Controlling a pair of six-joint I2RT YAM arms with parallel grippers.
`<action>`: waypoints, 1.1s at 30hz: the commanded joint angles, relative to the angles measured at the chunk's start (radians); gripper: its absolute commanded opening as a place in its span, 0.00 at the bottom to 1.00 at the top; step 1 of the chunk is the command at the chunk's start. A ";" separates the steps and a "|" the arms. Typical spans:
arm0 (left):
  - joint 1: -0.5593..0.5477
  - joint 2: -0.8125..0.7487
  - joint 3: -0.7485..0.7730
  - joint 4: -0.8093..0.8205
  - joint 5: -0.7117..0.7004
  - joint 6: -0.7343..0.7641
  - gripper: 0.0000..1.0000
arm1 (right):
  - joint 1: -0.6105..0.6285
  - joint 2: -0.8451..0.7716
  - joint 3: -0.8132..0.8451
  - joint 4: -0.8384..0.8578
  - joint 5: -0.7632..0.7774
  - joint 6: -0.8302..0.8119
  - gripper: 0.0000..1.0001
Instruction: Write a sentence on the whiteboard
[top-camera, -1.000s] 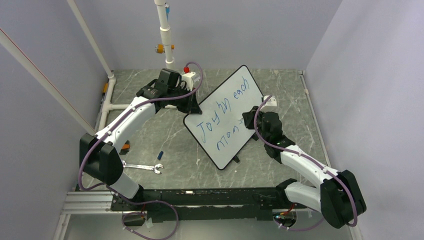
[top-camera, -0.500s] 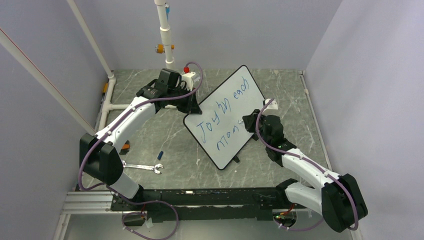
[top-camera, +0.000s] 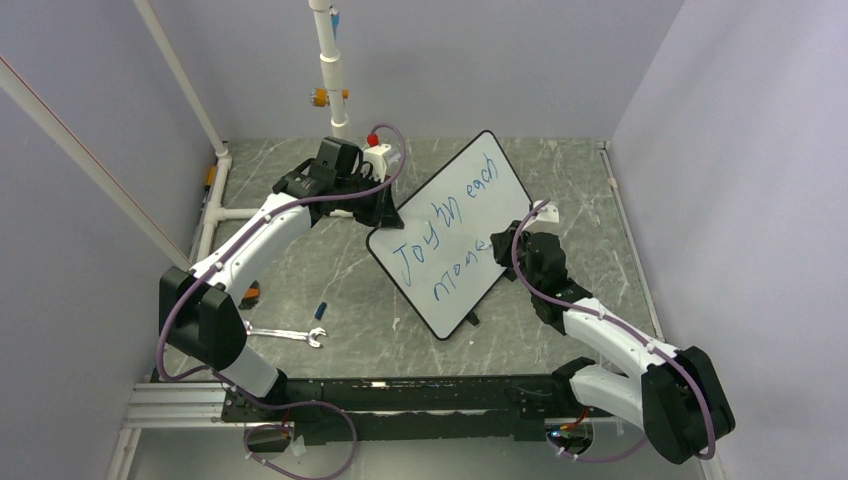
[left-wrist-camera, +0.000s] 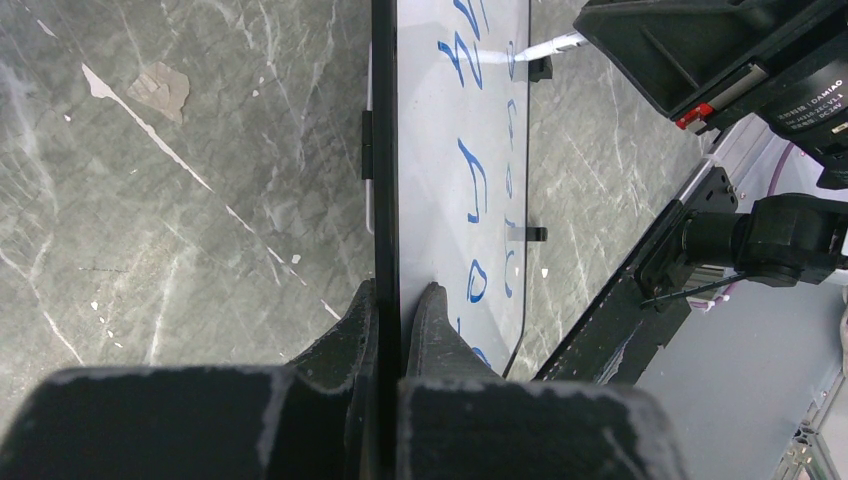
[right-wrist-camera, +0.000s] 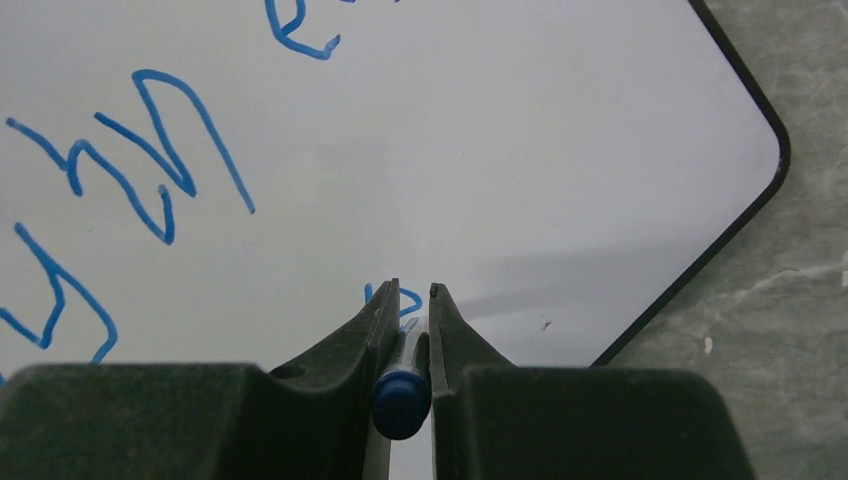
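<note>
Our left gripper (left-wrist-camera: 400, 300) pinches the edge of the whiteboard (top-camera: 455, 215) at mid-bench (top-camera: 330, 270). The sentence (top-camera: 440, 248) reads "Joy in each", then roughly "mome". Our right gripper (right-wrist-camera: 411, 300), clamped on a blue marker (right-wrist-camera: 402, 398), probably has letters left to write.

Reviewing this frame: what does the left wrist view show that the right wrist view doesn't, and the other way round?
Only the left wrist view: the left gripper shut on the rim of the whiteboard, the board seen edge-on, and its small black feet. Only the right wrist view: the blue end of the marker in the right gripper, aimed at a short blue stroke, plus a rounded board corner. Both: the white writing face, the blue sentence and the grey marbled table.
</note>
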 joint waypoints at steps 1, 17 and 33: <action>0.015 0.002 0.004 -0.035 -0.335 0.196 0.00 | 0.004 0.041 0.033 -0.062 0.032 -0.030 0.00; 0.016 0.001 0.005 -0.036 -0.335 0.196 0.00 | 0.001 -0.038 0.119 -0.149 0.066 -0.074 0.00; 0.016 -0.010 0.001 -0.032 -0.332 0.195 0.00 | -0.013 0.048 0.193 -0.061 0.057 -0.092 0.00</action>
